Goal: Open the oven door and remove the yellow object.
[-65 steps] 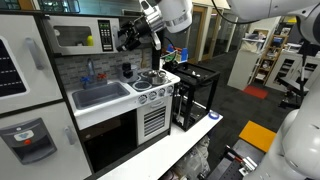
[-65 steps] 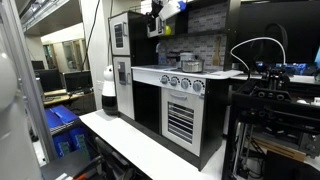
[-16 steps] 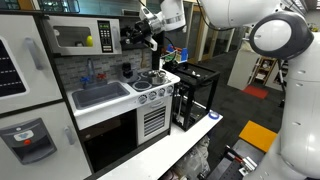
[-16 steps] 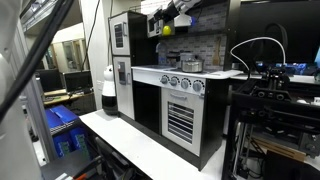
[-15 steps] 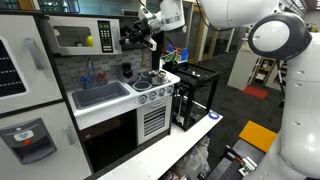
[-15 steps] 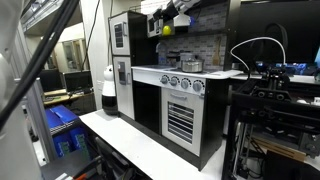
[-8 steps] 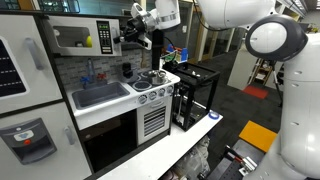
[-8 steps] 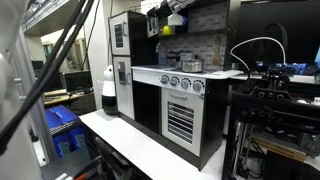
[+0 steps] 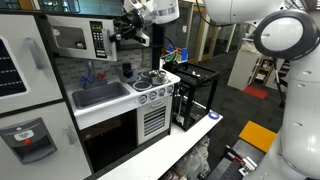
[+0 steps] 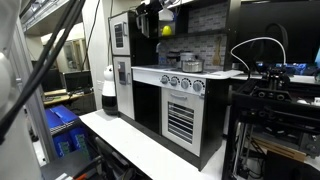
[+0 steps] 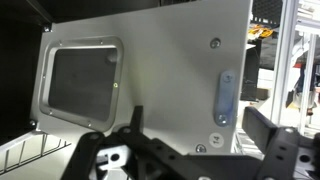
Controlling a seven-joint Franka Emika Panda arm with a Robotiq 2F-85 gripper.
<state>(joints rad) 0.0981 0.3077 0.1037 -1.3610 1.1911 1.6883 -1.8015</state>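
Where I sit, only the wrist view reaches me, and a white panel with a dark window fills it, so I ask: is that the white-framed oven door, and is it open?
Observer: Yes. In an exterior view the white-framed oven door stands swung partway out from the white toy oven.
Operator: Can you see what I'm meant to fetch?
Observer: The small bright yellow ball shows in an exterior view, up at oven level above the counter.
Operator: And where am I against that door?
Observer: The open gripper is at the door's free edge, on the stovetop side, holding nothing; whether it touches the door I cannot tell.
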